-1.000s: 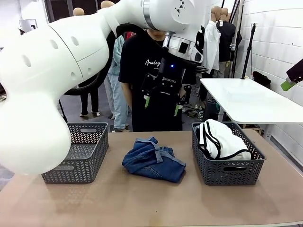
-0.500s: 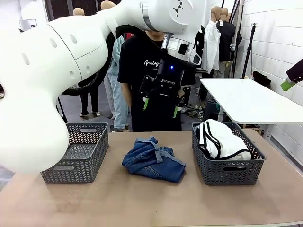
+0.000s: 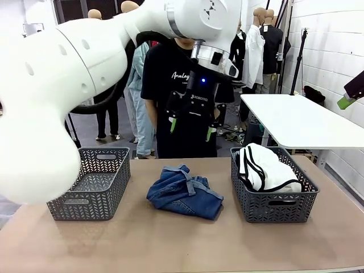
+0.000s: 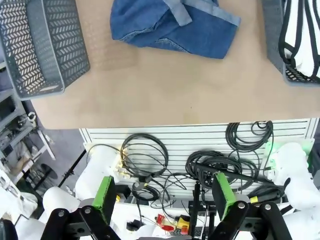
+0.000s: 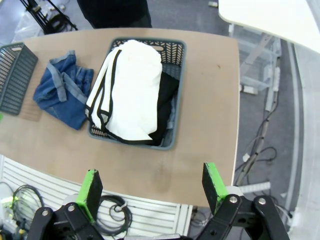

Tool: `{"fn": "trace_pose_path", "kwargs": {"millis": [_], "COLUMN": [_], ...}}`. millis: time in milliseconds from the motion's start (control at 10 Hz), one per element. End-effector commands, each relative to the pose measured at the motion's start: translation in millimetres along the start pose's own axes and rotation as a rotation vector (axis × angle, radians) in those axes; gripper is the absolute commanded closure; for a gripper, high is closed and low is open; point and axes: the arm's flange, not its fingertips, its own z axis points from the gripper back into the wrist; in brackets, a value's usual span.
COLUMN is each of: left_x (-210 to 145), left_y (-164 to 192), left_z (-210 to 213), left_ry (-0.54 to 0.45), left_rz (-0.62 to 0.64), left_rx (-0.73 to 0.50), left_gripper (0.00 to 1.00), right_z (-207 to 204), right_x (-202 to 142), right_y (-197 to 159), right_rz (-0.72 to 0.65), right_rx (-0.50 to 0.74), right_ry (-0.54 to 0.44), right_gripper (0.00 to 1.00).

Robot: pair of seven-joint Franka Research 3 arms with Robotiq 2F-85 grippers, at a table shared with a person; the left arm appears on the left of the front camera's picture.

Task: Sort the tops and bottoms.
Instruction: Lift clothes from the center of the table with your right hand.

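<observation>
1. The left pincer [image 3: 190, 123] hangs open and empty high over the tan surface [image 3: 170, 244].
2. Crumpled denim bottoms [image 3: 185, 191] lie directly beneath it, between two grey baskets.
3. The right pincer [image 5: 152, 187], open, hovers to the right of the basket [image 5: 172, 125] holding the white top [image 5: 130, 90] and black top [image 5: 166, 102].

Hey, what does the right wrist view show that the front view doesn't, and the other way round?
Only the right wrist view: a black top tucked beside the white top in the right basket, seen from above. Only the front view: the left hand hanging open above the table, with a person behind it. Both: the white top, the denim bottoms on the table, and the left basket.
</observation>
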Motion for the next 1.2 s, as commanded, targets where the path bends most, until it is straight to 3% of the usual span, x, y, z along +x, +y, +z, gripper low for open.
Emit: {"fn": "trace_pose_path", "kwargs": {"millis": [0,100,600,900,1100], "left_x": [-67,-79,-98,-111,-101], "left_y": [75,86,142,205,205], "left_z": [-69,-80,-132,-109,-78], "left_ry": [0.056,0.07,-0.13,-0.262,-0.365], "left_rz": [0.119,0.135,0.113,0.244,0.268], "left_rx": [-0.046,-0.066,-0.108,-0.139,-0.155], "left_gripper": [0.0,0.0,0.0,0.0,0.0], "right_z": [-2,-2,-2,-2,-2], "right_x": [0,0,0,0,0], "right_y": [0,0,0,0,0], "right_rz": [-0.002,-0.002,-0.002,-0.002,-0.002], "right_rx": [-0.005,-0.005,-0.005,-0.005,-0.005], "right_ry": [-0.003,-0.003,-0.003,-0.003,-0.003], "right_gripper": [0.0,0.0,0.0,0.0,0.0]}}
